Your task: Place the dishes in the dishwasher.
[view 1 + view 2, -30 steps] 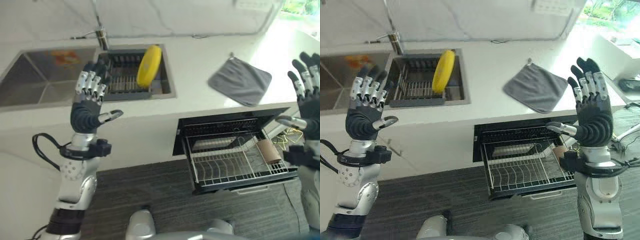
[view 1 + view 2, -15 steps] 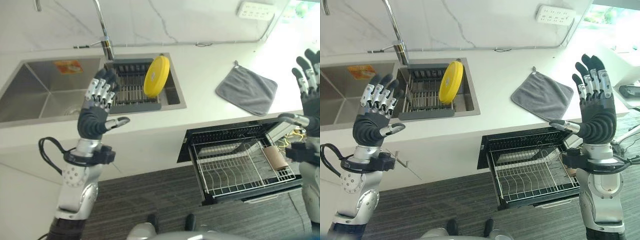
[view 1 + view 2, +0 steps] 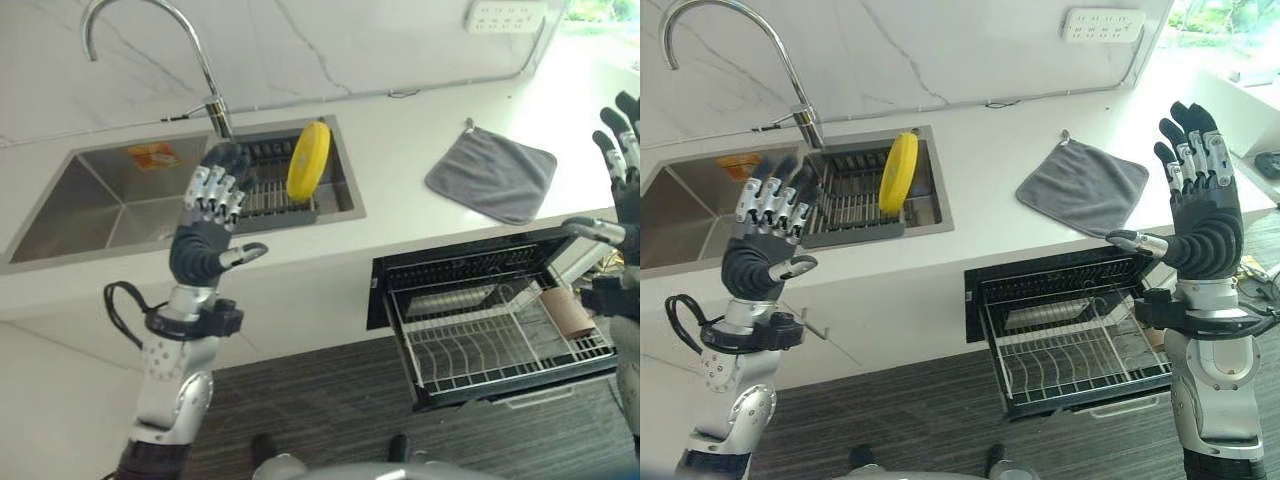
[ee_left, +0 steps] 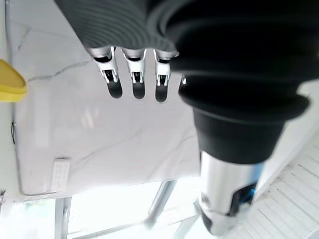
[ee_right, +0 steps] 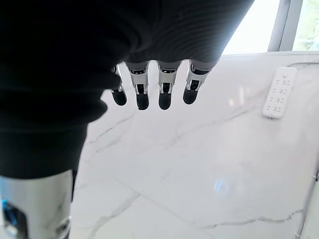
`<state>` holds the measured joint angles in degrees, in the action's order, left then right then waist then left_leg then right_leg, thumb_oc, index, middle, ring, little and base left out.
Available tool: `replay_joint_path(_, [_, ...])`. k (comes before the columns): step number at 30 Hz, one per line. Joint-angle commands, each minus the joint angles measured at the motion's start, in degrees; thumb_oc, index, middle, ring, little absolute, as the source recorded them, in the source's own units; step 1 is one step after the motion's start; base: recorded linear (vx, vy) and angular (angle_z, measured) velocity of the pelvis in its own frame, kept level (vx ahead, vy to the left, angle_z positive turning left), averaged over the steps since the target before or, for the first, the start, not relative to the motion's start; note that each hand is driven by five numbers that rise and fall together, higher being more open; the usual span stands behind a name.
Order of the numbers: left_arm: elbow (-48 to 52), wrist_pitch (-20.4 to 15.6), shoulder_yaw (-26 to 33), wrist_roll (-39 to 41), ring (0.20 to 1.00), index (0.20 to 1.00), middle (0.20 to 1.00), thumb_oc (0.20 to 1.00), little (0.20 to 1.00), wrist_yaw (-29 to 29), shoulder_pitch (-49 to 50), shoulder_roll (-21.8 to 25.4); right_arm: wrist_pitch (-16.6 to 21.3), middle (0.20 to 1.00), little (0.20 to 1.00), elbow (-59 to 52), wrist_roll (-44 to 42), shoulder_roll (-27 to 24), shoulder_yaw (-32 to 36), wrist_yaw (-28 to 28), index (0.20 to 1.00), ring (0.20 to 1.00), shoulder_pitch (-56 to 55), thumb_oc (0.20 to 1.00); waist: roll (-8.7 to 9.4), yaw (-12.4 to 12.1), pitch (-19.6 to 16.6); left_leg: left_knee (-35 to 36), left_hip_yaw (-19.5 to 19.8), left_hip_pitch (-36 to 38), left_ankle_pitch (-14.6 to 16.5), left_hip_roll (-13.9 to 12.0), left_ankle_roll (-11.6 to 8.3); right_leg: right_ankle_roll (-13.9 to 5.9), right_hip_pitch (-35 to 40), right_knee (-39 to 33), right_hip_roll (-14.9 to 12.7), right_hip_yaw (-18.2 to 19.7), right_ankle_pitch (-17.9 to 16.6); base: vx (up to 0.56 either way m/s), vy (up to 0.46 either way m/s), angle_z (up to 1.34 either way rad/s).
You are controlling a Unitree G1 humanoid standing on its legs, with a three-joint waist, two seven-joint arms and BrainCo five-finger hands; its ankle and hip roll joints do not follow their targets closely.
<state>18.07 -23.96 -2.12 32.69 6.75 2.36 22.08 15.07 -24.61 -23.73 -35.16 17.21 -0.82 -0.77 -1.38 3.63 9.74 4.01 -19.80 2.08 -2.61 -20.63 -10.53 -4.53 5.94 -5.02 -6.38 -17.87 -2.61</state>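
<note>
The yellow plate [image 3: 308, 160] stands in the rack [image 3: 262, 185].

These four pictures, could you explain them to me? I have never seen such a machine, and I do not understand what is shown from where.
It is a humanoid robot. Two pictures come from cameras in its head, looking down at a kitchen; two come from its wrists, looking along its fingers at the marble wall. Its left hand and right hand are raised, open and empty. A yellow plate stands on edge in a drying rack in the sink. A grey cloth lies on the counter. Below, the dishwasher rack is pulled out.
</note>
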Motion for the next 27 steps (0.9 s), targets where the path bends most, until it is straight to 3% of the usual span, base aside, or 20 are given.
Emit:
replay_joint_path(1, [4.07, -5.4, 4.27, 3.44, 1.0, 1.0, 1.0, 1.0, 1.0, 0.52, 0.26, 1.45, 1.31, 1.0, 1.0, -1.44, -1.69, -3.34, 1.37, -1.11, 1.0, 1.0, 5.16, 1.0, 1.06, -1.04, -1.35, 0.99, 0.15, 2.27, -4.28, 3.54, 0.59, -2.67, 2.97, 0.47, -3.4, -1.3, 1.76, 0.12, 0.548, -0.22])
replay_joint_path(3, [4.86, -3.17, 5.06, 3.92, 1.0, 1.0, 1.0, 1.0, 1.0, 1.09, -0.22, 2.19, 1.65, 1.0, 1.0, -2.6, -1.49, -1.62, 1.64, -0.72, 1.0, 1.0, 3.72, 1.0, 1.43, -1.61, -0.83, 0.71, 0.43, 3.32, -2.17, 6.72, 2.06, -5.76, 3.28, 1.38, -6.7, -1.71, 0.22, 0.11, 0.568, 0.01])
replay_joint_path(4, [5.16, -2.21, 5.22, 4.38, 1.0, 1.0, 1.0, 1.0, 1.0, 1.27, -0.77, 2.38, 2.04, 1.0, 1.0, -3.08, -1.93, -1.12, 1.79, -0.4, 1.0, 1.0, 3.16, 1.0, 1.63, -1.95, -0.72, 0.82, 0.9, 3.16, -1.99, 7.71, 2.63, -6.35, 3.05, 1.9, -7.77, -1.85, -0.45, 0.09, 0.515, 0.24])
replay_joint_path(5, [5.65, -0.31, 5.6, 4.25, 1.0, 1.0, 1.0, 1.0, 1.0, 2.19, -2.07, 2.78, 3.52, 1.0, 1.0, -4.06, -3.41, 0.49, 1.89, 0.07, 1.0, 1.0, 1.67, 1.0, 2.28, -2.65, -0.35, 0.99, 2.1, 3.27, -0.72, 10.15, 3.98, -6.91, 2.17, 4.09, -10.71, -2.23, -2.7, 0.09, 0.493, 0.34])
replay_joint_path(10, [5.96, 0.91, 5.58, 2.13, 1.0, 1.0, 1.0, 1.0, 1.0, 1.65, -3.93, 4.06, 3.35, 1.0, 1.0, -4.45, -2.31, 4.17, -0.2, 0.24, 1.0, 1.0, 1.21, 1.0, 3.38, -3.62, 0.31, 0.99, 5.07, 4.37, 2.92, 14.83, 8.15, -7.19, -0.66, 10.51, -14.41, -1.3, -6.66, 0.08, 0.338, 0.38])
replay_joint_path(13, [5.46, 0.75, 5.58, -0.38, 1.0, 1.0, 1.0, 1.0, 1.0, -0.81, -4.82, 4.71, 3.64, 1.0, 1.0, -3.7, -1.4, 5.1, -1.76, 0.3, 1.0, 1.0, 2.24, 1.0, 3.49, -3.64, 0.41, 0.99, 5.31, 5.15, 4.43, 16.03, 9.85, -7.13, -1.08, 12.09, -12.35, -0.16, -5.22, 0.1, 0.208, 0.13])
replay_joint_path(15, [4.73, 0.33, 4.57, -4.57, 1.0, 1.0, 1.0, 1.0, 1.0, -5.2, -6.42, 5.33, 3.54, 1.0, 1.0, -3.36, -2.47, 4.2, -1.27, -0.42, 1.0, 1.0, 1.69, 1.0, 4.04, -2.75, -0.08, 0.99, 6.17, 4.63, 4.36, 16.82, 10.55, -6.14, -1.79, 9.48, -8.56, 1.54, -3.04, 0.1, 0.12, -0.03])
replay_joint_path(19, [4.9, -4.2, 4.99, -13.7, 1.0, 1.0, 1.0, 1.0, 1.0, -10.79, -6.73, 6.5, 3.84, 1.0, 1.0, -2.6, -9.2, 4.36, -1.2, -4.56, 1.0, 1.0, 1.03, 1.0, 5.09, -2.7, 0.05, 0.99, 5.03, 5.21, 4.89, 16.79, 10.36, -6.84, -2.05, 5.47, -7.09, 0.36, -4.32, 0.07, -0.062, -0.11])
replay_joint_path(23, [4.67, -4.18, 4.66, -16.19, 1.0, 1.0, 1.0, 1.0, 1.0, -9.06, -7.15, 7.27, 5.37, 1.0, 1.0, -1.19, -10.94, 6.06, -2.32, -7.08, 1.0, 1.0, 0.46, 1.0, 5.86, -2.27, 0.45, 0.99, 3.16, 6.99, 6.19, 16.64, 10.42, -7.73, -3.62, 3.41, -7.61, -0.6, -8.19, 0.1, -0.217, -0.32])
replay_joint_path(27, [4.66, -1.91, 5.12, -16.14, 1.0, 1.0, 1.0, 1.0, 1.0, -6.53, -6.62, 8.51, 5.5, 1.0, 1.0, -1.08, -10.84, 6.41, -2.97, -7.04, 1.0, 1.0, 1.01, 1.0, 5.71, -2.34, 1.15, -0.04, 3.07, 7.98, 6.6, 15.36, 10.73, -6.84, -4.01, 5.57, -6.93, 0.62, -5.66, 0.12, -0.299, -0.17])
